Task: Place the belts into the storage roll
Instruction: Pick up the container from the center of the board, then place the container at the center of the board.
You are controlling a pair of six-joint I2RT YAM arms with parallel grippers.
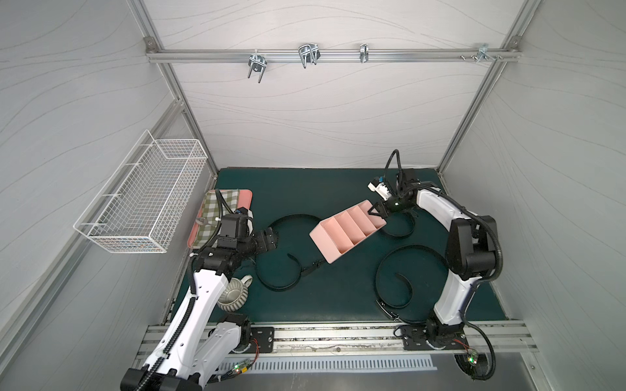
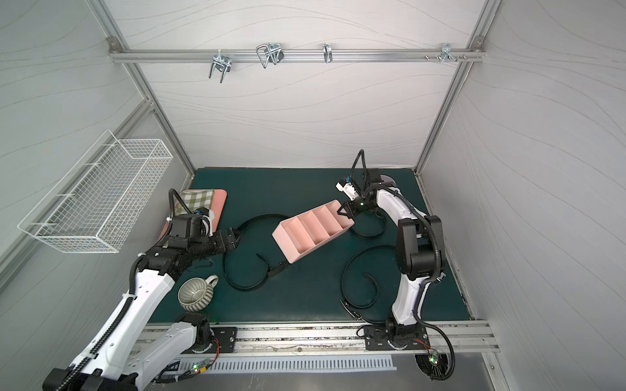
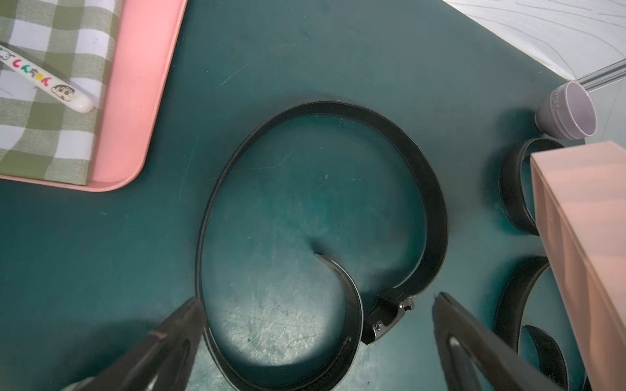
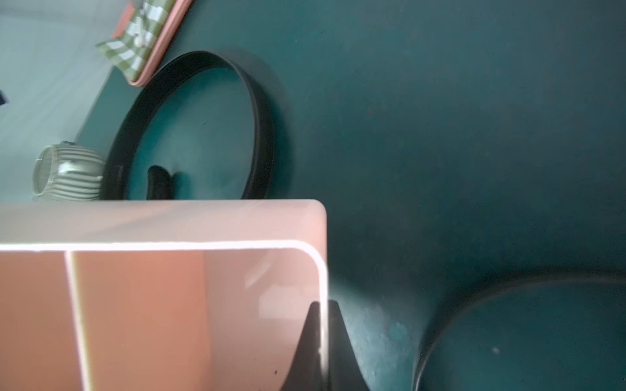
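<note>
Far belt (image 1: 399, 234) partly out of sight behind the storage roll (image 1: 322, 243)

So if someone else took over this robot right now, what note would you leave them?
Left gripper: open, holding nothing, above the left belt.
Right gripper: shut on the far end wall of the pink organiser tray.
Belts: all three lie loose on the green mat: the left belt, the far right belt and the near right belt.
Done: nothing stowed; the tray's compartments are empty.
Left: get all three belts into the tray.
</note>
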